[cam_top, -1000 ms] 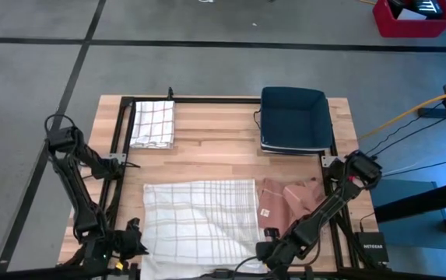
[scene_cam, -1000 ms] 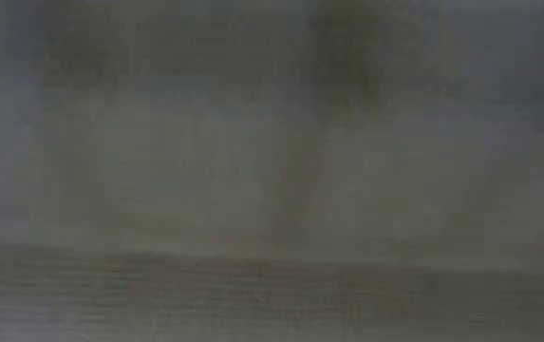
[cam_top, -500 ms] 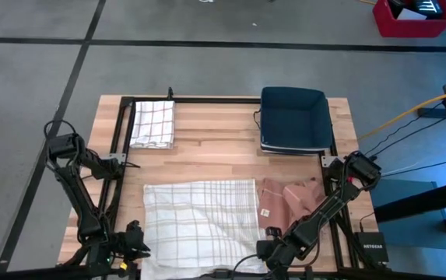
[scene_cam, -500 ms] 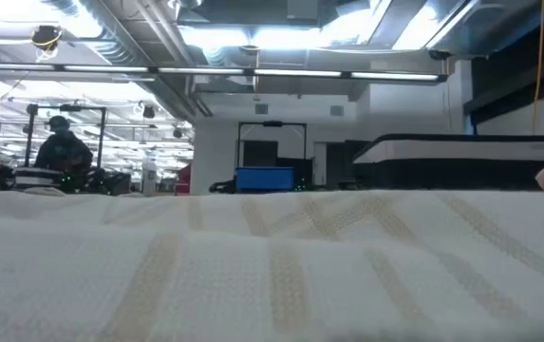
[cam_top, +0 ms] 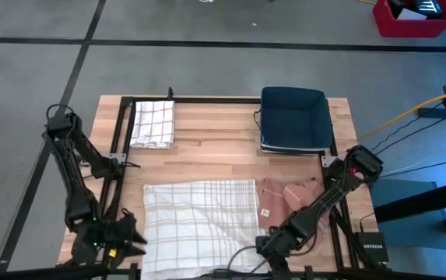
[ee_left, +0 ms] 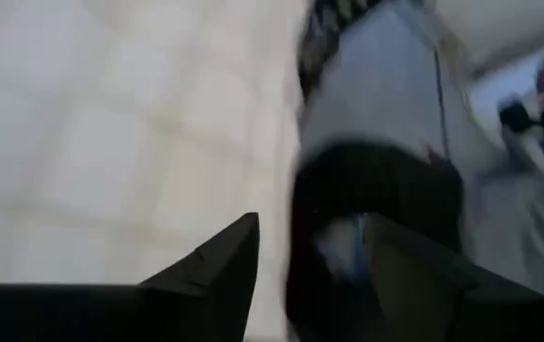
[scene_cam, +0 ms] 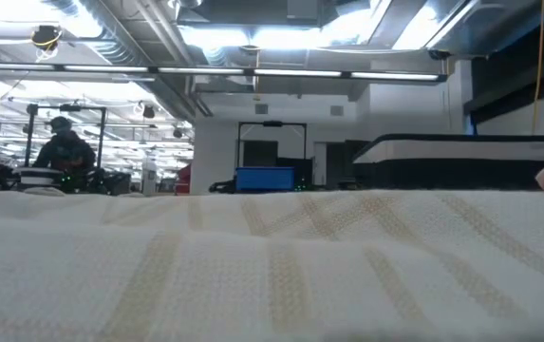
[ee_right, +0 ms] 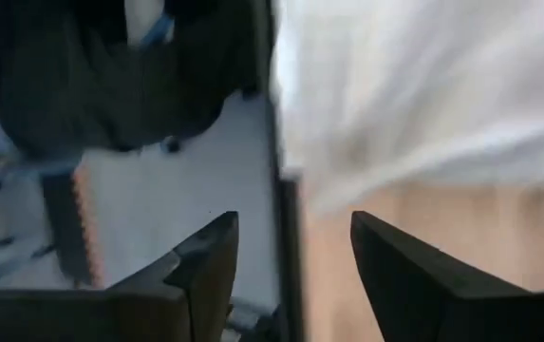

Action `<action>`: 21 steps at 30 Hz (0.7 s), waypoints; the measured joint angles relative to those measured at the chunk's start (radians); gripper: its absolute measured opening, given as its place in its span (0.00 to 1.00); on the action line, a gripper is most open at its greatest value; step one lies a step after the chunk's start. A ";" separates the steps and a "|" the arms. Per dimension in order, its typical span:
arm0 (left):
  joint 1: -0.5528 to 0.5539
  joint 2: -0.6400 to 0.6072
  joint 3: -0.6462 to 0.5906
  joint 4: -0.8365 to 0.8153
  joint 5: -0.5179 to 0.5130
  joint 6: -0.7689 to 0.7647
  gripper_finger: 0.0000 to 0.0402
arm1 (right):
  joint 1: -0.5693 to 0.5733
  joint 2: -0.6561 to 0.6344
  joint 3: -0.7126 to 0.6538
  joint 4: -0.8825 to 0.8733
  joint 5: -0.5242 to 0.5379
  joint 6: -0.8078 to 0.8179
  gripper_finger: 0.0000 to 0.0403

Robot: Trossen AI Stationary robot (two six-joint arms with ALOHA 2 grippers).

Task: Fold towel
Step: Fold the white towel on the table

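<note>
A white checked towel (cam_top: 199, 222) lies spread flat on the near middle of the wooden table. In the low view the towel (scene_cam: 272, 266) fills the lower half of the picture. My left gripper (cam_top: 125, 236) stands open just off the towel's near left corner, and its wrist view shows the left gripper (ee_left: 305, 256) with nothing between the fingers. My right gripper (cam_top: 265, 247) stands open by the near right corner. The right wrist view shows that gripper (ee_right: 295, 247) likewise with nothing between its fingers, the towel (ee_right: 423, 85) beyond them.
A second checked towel (cam_top: 152, 123) lies folded at the far left. A dark blue bin (cam_top: 294, 118) stands at the far right. A pinkish-brown cloth (cam_top: 289, 201) lies crumpled to the right of the spread towel. Bare wood shows between the towels and the bin.
My left gripper has lifted a little by the towel's near left corner. The low view, an even blur a second ago, now shows the towel lying still in front of the camera.
</note>
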 joint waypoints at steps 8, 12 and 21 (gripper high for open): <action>0.203 0.008 0.000 -0.328 -0.050 0.009 0.45 | -0.026 -0.060 0.000 -0.090 0.511 -0.227 0.48; 0.274 0.020 -0.041 -0.491 -0.036 -0.099 0.45 | -0.070 -0.060 -0.026 -0.140 0.758 -0.249 0.46; 0.324 0.021 -0.288 -0.305 0.071 -0.216 0.45 | -0.283 -0.056 -0.171 -0.074 0.671 -0.365 0.42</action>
